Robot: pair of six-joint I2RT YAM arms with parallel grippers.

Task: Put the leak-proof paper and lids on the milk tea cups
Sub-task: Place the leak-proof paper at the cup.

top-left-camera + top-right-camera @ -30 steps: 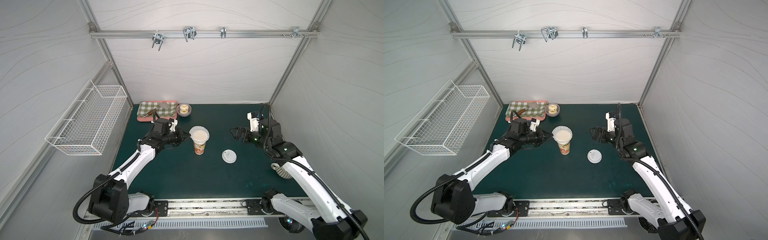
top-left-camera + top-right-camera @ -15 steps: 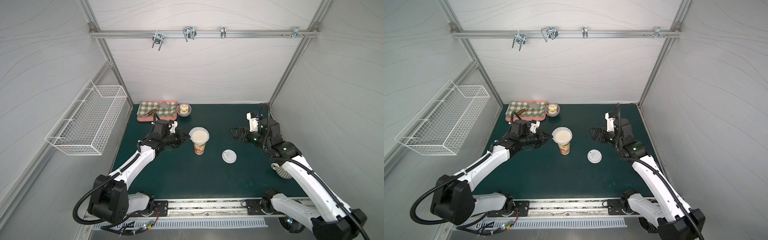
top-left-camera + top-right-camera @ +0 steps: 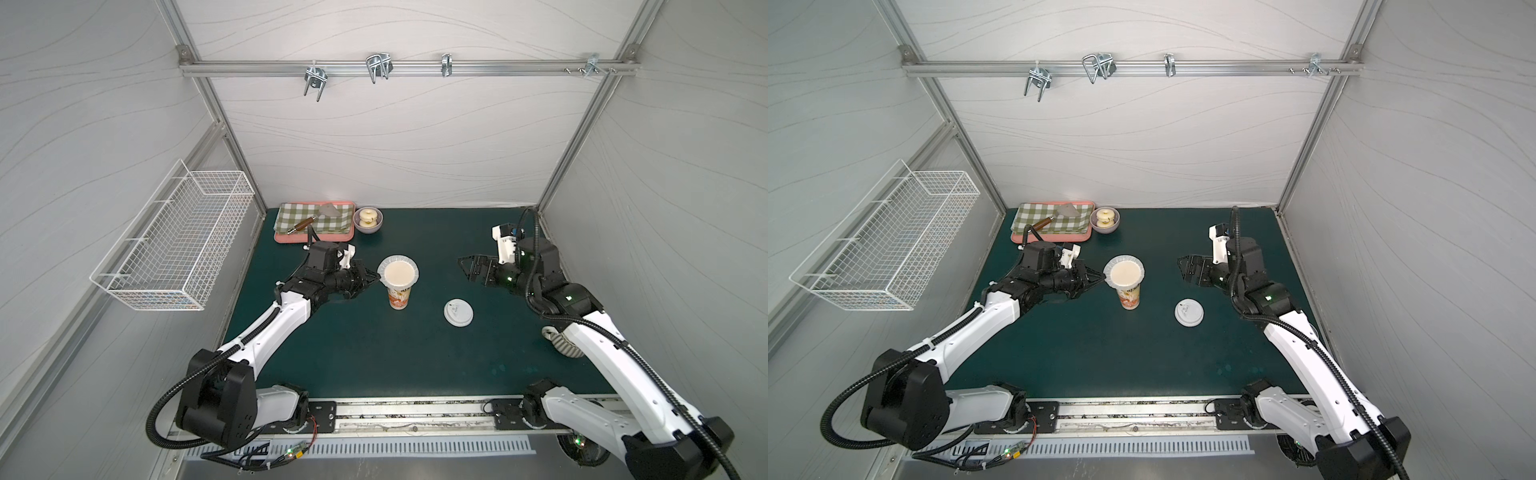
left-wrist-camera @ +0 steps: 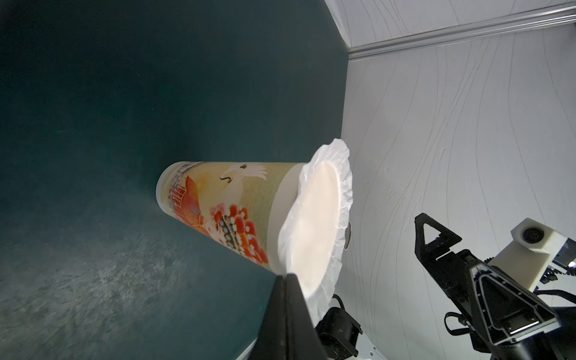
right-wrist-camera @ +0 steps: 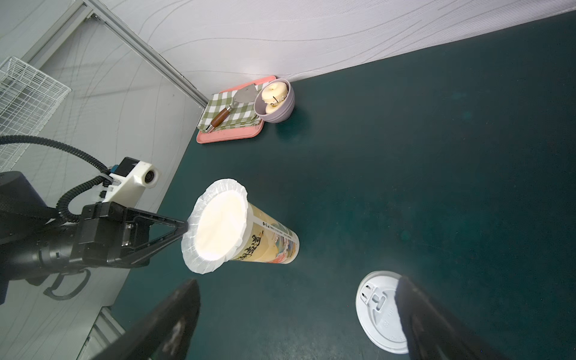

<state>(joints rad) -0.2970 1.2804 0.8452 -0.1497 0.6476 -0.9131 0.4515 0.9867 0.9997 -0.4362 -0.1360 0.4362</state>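
Two arms: black-and-white, one either side of the cup; the left gripper has come down slightly from a second ago.
Change: almost none; the paper sat a little higher over the cup's mouth then than it does now.
Left fingers (image 3: 374,279): together, clamped on the scalloped edge of the paper at the cup's rim, as a second ago.
Right fingers (image 5: 174,314): wide apart, in the air, pointed toward the cup and well apart from it.
Paper: thin, round, whitish, scallop-edged leak-proof paper (image 3: 397,272) covers the mouth, its frill overhanging all round.
Cup: tall tapered paper milk tea cup (image 3: 399,297) with orange-red pictures, upright mid-worktop.
Worktop: dark green mat (image 3: 374,353); a white domed plastic lid (image 3: 458,312) lies flat near the cup; at the back-left corner a pink tray (image 3: 316,240) carries a green checked cloth (image 3: 299,216) and a wooden-handled metal server (image 3: 309,223), with a small lilac bowl (image 3: 368,227) just beside it.
Room: white wavy-lined walls, aluminium frame, a rail with metal hooks (image 3: 376,66) across the back, and a white wire basket (image 3: 174,241) on the left wall.
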